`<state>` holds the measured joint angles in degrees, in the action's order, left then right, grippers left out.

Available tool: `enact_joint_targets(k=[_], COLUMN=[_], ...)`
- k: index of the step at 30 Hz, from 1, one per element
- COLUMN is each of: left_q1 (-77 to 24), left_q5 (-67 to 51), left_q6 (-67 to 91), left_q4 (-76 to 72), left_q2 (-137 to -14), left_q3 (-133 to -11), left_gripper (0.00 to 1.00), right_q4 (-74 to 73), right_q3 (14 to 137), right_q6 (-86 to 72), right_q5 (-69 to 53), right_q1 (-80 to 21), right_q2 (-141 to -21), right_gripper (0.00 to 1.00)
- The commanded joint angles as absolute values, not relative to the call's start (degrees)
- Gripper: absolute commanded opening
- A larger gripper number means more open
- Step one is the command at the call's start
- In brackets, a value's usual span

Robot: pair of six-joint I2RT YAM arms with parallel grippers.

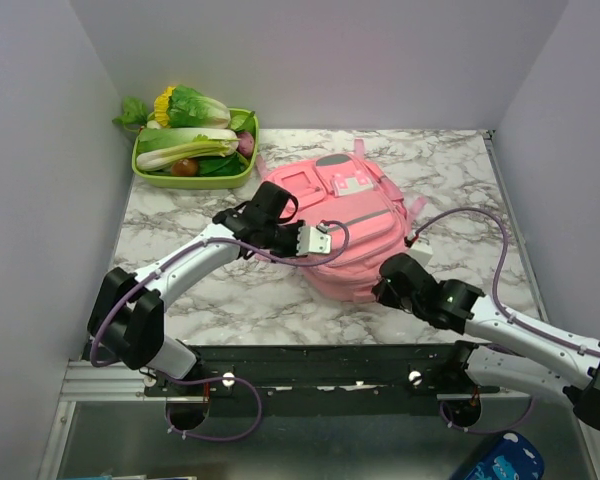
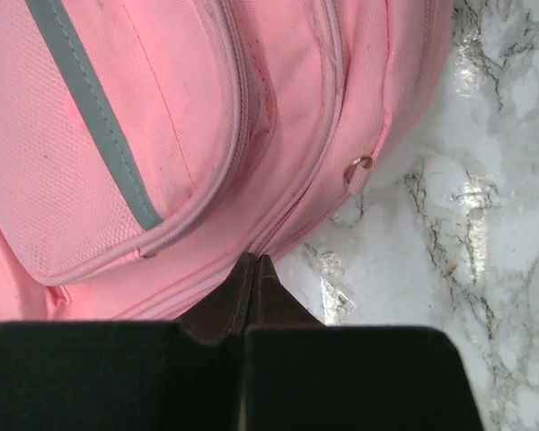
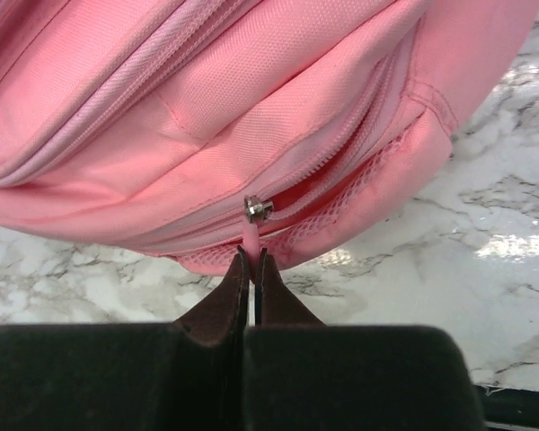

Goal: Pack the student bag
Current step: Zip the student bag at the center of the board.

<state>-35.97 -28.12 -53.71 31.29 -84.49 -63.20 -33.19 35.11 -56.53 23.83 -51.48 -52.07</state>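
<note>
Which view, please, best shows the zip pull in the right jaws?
Right wrist: the zip pull runs from its slider into the jaws. From the top, the right gripper hides it; the left wrist misses it.

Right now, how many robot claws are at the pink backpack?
2. The left gripper is shut against the student bag's edge. The right gripper is shut on a pink zip pull of that bag.

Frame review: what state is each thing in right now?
student bag, lying flat, a front pocket partly unzipped
left gripper, shut, tips at the bag's edge
right gripper, shut on the zip pull
zip pull, clamped between fingertips
green tray, filled with vegetables
</note>
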Motion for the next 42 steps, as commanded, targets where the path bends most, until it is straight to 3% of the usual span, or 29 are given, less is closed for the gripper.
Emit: enact_joint_targets(k=[1, 8, 12, 18, 25, 42], left_q1=[-33.5, -33.5, -33.5, -37.8, -50.2, -57.8], left_q5=[-30.8, -30.4, -32.4, -38.8, -34.3, -13.3], left_q6=[-48.7, -47.9, -45.1, -38.7, -33.7, -33.1], left_q4=[39.7, 40.5, 43.8, 46.0, 39.3, 23.1], left_q2=[-81.9, -82.2, -82.3, -79.3, -83.6, -92.7], left_q3=[-63.9, -62.0, -66.6, -73.2, -70.5, -66.8], left_gripper=[0.04, 0.08, 0.28, 0.4, 0.41, 0.43], right_q4=[-39.3, -32.1, -24.1, -17.9, -19.2, -18.6], right_q3=[35.4, 32.7, 30.9, 28.4, 28.0, 28.1], right_q6=[-55.1, -55.4, -52.8, -52.7, -54.3, -55.9], right_q5=[34.1, 34.4, 25.8, 18.7, 21.4, 20.5], right_q1=[-50.1, -49.4, -49.5, -49.4, -49.5, -49.4], right_q2=[-54.5, -57.6, -58.5, -59.1, -56.1, -54.4], right_gripper=[0.01, 0.0, 0.01, 0.01, 0.01, 0.01])
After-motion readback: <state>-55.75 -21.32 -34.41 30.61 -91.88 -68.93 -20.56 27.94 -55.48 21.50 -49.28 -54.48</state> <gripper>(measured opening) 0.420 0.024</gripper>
